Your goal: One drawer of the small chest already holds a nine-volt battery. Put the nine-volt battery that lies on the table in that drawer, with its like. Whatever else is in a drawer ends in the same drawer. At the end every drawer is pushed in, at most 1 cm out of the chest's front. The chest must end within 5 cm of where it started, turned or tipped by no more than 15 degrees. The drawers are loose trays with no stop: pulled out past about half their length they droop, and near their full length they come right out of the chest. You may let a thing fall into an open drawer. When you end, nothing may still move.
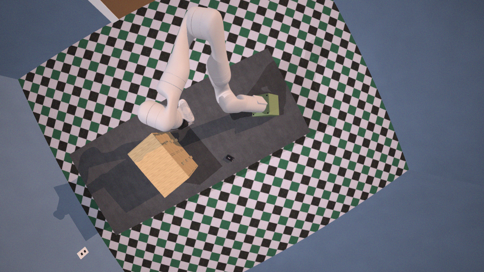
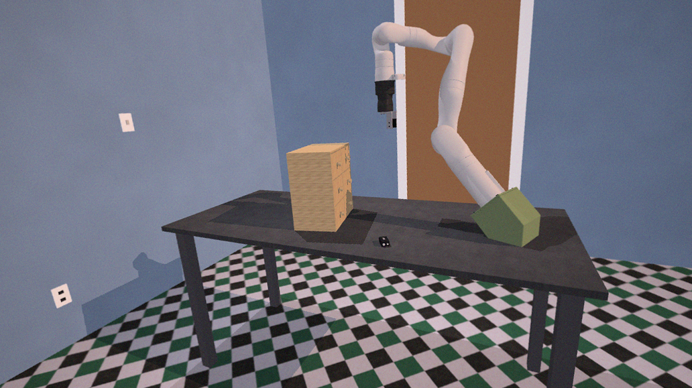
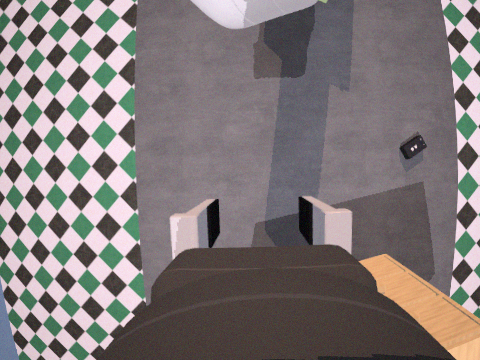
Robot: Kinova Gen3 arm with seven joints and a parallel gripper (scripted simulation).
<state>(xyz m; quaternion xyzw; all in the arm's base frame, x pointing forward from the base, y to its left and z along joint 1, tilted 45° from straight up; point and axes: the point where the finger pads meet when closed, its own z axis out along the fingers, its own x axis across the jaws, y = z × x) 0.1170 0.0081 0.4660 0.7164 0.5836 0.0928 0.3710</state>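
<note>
Nine-volt battery on the surface, hand released

Nine-volt battery [image 1: 229, 158] [image 2: 384, 241] [image 3: 413, 147]: black body, small pale marks, lying on the dark surface [image 1: 270, 126] [image 2: 468, 269] [image 3: 210, 110] near its long edge, apart from the chest, out in front of its drawer side. No brand or lettering readable on it; too small to tell.

Wooden chest [image 1: 159, 162] [image 2: 311, 188] [image 3: 435, 310]: upright, light wood grain, small knobs on the front; drawers look pushed in; contents hidden. No label readable.

Hand [image 2: 391, 123] [image 3: 259, 215]: released, fingers wide apart with dark pads, nothing between them. Raised above the surface, pointing down, near the chest, touching neither chest nor battery.

White arm [image 1: 218, 50] [image 2: 453, 95]: bent high, rising from a green base block [image 1: 273, 105] [image 2: 507, 221] at the other end of the surface. No brand name readable on arm or block.

Wall outlet [image 1: 82, 252] [image 2: 61, 295]: white plate, two dark sockets, no writing readable.
</note>
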